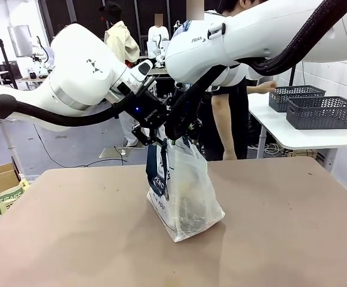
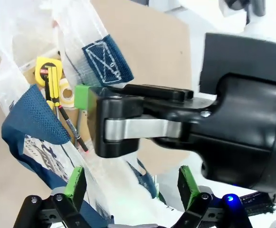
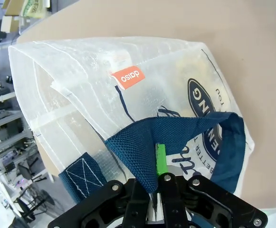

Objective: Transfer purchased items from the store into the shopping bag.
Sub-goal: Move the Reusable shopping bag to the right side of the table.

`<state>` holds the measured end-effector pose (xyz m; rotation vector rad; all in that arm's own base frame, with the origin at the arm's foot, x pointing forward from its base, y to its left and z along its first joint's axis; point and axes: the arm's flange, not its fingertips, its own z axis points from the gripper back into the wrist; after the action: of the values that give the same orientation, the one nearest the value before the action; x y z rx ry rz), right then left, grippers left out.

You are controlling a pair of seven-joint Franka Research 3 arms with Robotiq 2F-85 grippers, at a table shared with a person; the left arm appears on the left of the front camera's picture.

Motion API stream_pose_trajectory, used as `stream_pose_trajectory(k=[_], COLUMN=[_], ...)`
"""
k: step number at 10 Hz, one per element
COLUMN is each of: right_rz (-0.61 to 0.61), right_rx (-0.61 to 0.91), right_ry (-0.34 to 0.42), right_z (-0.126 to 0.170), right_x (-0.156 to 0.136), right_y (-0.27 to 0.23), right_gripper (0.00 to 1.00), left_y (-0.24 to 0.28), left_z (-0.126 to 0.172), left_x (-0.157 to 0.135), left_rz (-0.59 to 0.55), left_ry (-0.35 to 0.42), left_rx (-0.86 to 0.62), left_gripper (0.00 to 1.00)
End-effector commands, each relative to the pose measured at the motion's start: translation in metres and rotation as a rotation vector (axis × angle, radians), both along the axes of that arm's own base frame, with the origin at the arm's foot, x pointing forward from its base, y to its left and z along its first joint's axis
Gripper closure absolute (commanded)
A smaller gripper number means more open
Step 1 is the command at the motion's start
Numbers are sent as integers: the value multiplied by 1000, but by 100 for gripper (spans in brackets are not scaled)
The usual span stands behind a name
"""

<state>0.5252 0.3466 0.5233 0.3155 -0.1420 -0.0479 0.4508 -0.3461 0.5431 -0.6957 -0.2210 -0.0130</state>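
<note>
Standing near the middle of the flat brown desk (image 1: 292, 227), the see-through whitish plastic shopping bag with navy blue straps (image 1: 185, 197) is held up from above, so that its soft sides do not fall in. One woven navy strap handle (image 3: 176, 135) is pinched tight by the right pincer (image 3: 157, 164), and the mouth is pulled open that way. The left pincer (image 2: 132, 185) is spread wide just above the mouth, with nothing held between its green pads. It seems to be placed there so that it can grab the other strap handle.

Inside the bag, a screwdriver with a yellow-and-black handle (image 2: 53, 83) is seen against the thin wall. The plastic is thin and crinkly, with a dark oval print and a small orange tag (image 3: 128, 77). The strap is rough cloth with white stitching. The desk top is smooth and dull.
</note>
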Motion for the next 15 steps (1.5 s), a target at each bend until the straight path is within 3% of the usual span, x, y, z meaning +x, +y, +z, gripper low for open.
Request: stream_pose_trajectory(k=[1,4,7,12,15], right_rz=[17,18,25,40,43], right_rx=[48,49,49,51,57], right_ry=[0,1,4,10,11], right_z=[1,0,-1,-2,-3], right_x=[0,-1,-1,-1,-2], right_y=[1,-1,-1,-3,-6], right_gripper=[100,100,100,100,100], left_y=[1,-10,-17,-15,-9], left_z=[-12,-29,-33,-31,-28], left_x=[-7,-3,-5,-5,-6], left_rz=[-9,-25,-33,-31,-25], left_ry=[-27,14,7,18,29], left_rx=[-41,27,80,108,143], left_gripper=[0,0,0,100,100])
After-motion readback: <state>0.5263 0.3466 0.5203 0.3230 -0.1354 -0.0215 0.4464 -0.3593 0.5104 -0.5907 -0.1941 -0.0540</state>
